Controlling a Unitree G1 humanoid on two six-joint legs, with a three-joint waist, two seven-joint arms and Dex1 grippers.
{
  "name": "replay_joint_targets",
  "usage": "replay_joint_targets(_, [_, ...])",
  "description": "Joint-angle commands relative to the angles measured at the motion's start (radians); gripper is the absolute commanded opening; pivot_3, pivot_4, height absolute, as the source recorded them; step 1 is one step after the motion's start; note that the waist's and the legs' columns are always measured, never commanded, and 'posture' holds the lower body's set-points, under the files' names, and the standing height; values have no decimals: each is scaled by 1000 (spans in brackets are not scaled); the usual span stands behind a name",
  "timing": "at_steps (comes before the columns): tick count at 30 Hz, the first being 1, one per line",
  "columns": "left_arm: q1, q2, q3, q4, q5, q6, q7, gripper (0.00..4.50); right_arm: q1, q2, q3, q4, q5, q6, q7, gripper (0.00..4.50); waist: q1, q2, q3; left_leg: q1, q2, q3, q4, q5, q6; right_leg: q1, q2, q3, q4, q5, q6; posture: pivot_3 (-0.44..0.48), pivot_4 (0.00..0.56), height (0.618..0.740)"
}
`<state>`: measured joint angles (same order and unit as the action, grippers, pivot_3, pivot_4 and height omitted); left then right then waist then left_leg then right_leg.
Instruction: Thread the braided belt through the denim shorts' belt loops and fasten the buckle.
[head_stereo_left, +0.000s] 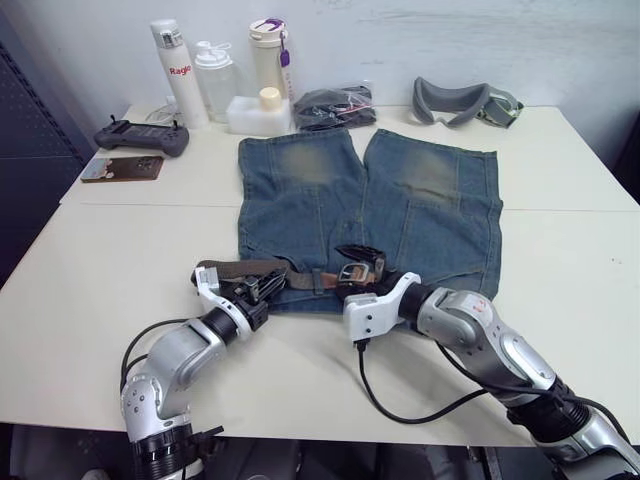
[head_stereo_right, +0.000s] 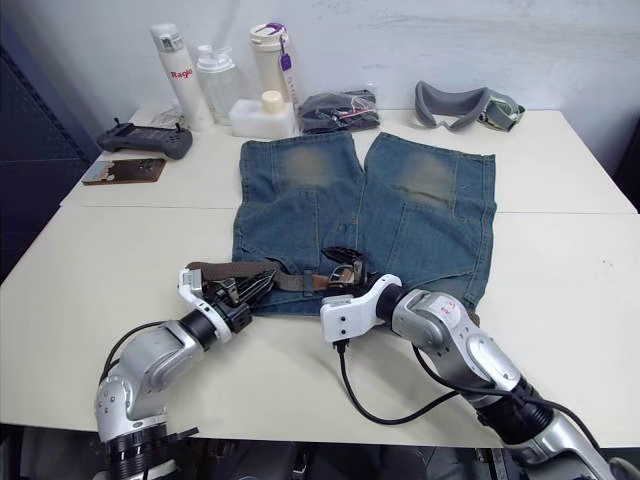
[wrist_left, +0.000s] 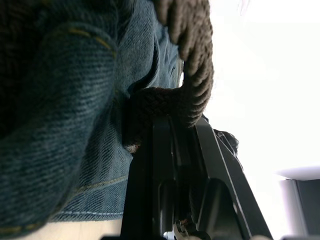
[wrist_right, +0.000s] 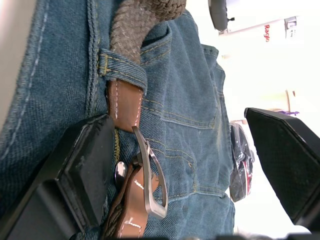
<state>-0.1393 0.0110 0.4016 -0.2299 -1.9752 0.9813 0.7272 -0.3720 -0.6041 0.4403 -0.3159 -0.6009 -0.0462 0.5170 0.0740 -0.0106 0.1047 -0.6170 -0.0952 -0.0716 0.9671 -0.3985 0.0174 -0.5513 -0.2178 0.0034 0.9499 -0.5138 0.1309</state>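
- The denim shorts (head_stereo_left: 365, 215) lie flat in the middle of the white table (head_stereo_left: 90, 280), waistband toward the robot and legs pointing away, so both arms can work the waistband from the near edge.
- The braided belt (head_stereo_left: 245, 268) runs along that waistband from the robot's left side toward the fly, and looks to be through at least one of the belt loops (wrist_right: 122, 68) already; the right wrist view shows the woven strap passing under a denim loop with brown leather coming out beyond it.
- The left gripper (head_stereo_left: 262, 290) sits at the left end of the waistband with its fingers (wrist_left: 162, 165) together on a fold of the belt, probably to hold the strap taut or feed slack toward the middle.
- The right gripper (head_stereo_left: 362, 262) hovers over the fly with its jaws apart, one finger (wrist_right: 82, 165) just beside the leather and the other well off to the side; nothing is held between them.
- The buckle (wrist_right: 150, 182) lies between those spread fingers on the denim, its metal frame tilted up from the leather trim, so the spread looks like a setup to pinch it.
- I'd judge threading well along, and I can't see the belt's tip through the buckle.
- Bottles (head_stereo_left: 180, 70), a game controller (head_stereo_left: 140, 137), a black bundle (head_stereo_left: 333, 107) and grey goggles (head_stereo_left: 462, 102) stand along the far edge, well apart from the work.
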Motion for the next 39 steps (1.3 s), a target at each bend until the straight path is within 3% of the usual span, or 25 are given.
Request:
replay_joint_targets(1, [28,-23,-73,38,3,26,10,0,-8,39,-57,-24,-13,-1,-49,4450,1,0,0,-1,0,0,0,0,0,0,0,0,0,0,0,0,150,627])
replay_joint_targets(7, [23,-20,-81,58,3,32,1,0,14,64,-81,-44,-4,-8,-35,4450,6,1,0,-1,0,0,1,0,-1,-1,0,0,1,0,0,0,150,627])
replay_joint_targets(26, [3,5,-89,128,3,66,-43,0,66,-64,-139,-68,50,-91,104,4450,10,2,1,-2,-1,0,3,-4,3,0,-1,-1,0,-1,-2,0,150,627])
replay_joint_targets(39, [5,-11,-97,105,3,58,-31,0,96,-11,-125,-53,55,-77,123,4450,10,2,2,-3,-1,0,4,-4,3,0,-1,-1,-2,-1,-2,0,150,627])
